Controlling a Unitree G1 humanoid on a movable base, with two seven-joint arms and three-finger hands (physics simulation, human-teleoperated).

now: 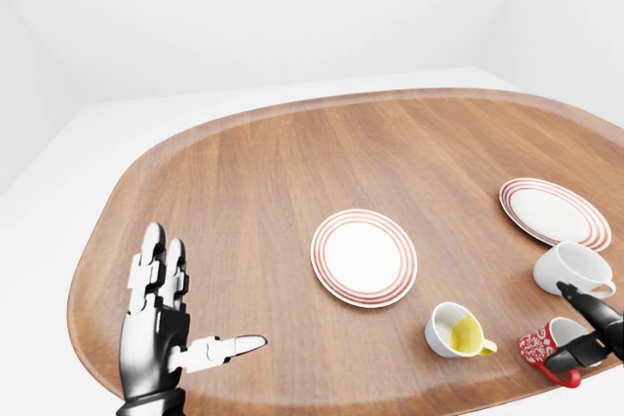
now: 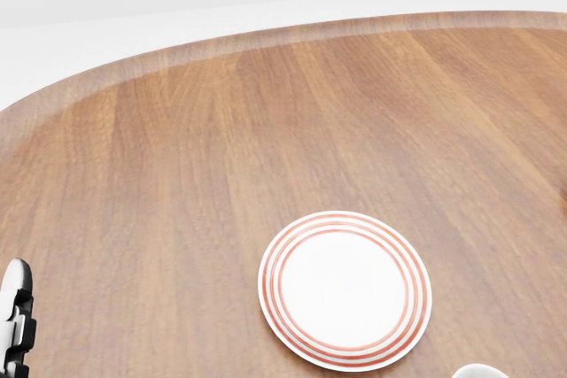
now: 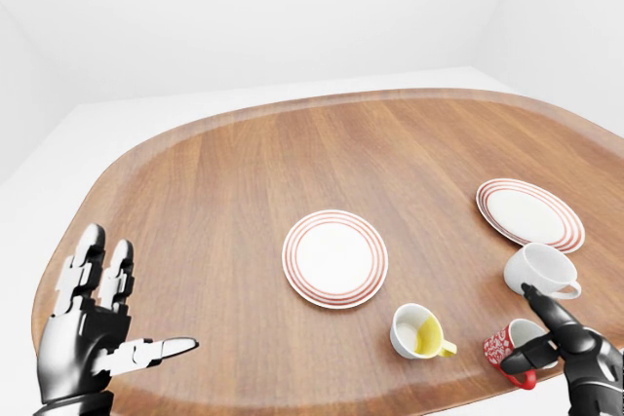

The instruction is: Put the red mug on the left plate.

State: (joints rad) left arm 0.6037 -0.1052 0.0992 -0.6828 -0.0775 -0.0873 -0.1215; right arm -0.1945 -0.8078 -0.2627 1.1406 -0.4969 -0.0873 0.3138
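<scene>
The red mug (image 3: 503,344), with a white pattern, sits tipped near the table's bottom right edge in the right-eye view. My right hand (image 3: 531,330) is at it, one finger stretched up and the thumb curled across its mouth; the fingers stand open about it. The left plate (image 1: 364,256), white with red rings, lies in the middle of the table and also shows in the head view (image 2: 345,289). My left hand (image 1: 190,309) is open and empty, held up over the table's bottom left part, far from the mug.
A second ringed plate (image 1: 554,212) lies at the right. A white mug (image 1: 573,268) stands just above the red mug. A white mug with a yellow inside (image 1: 454,329) stands between the red mug and the left plate. The wooden table's edge (image 1: 107,231) curves round at the left.
</scene>
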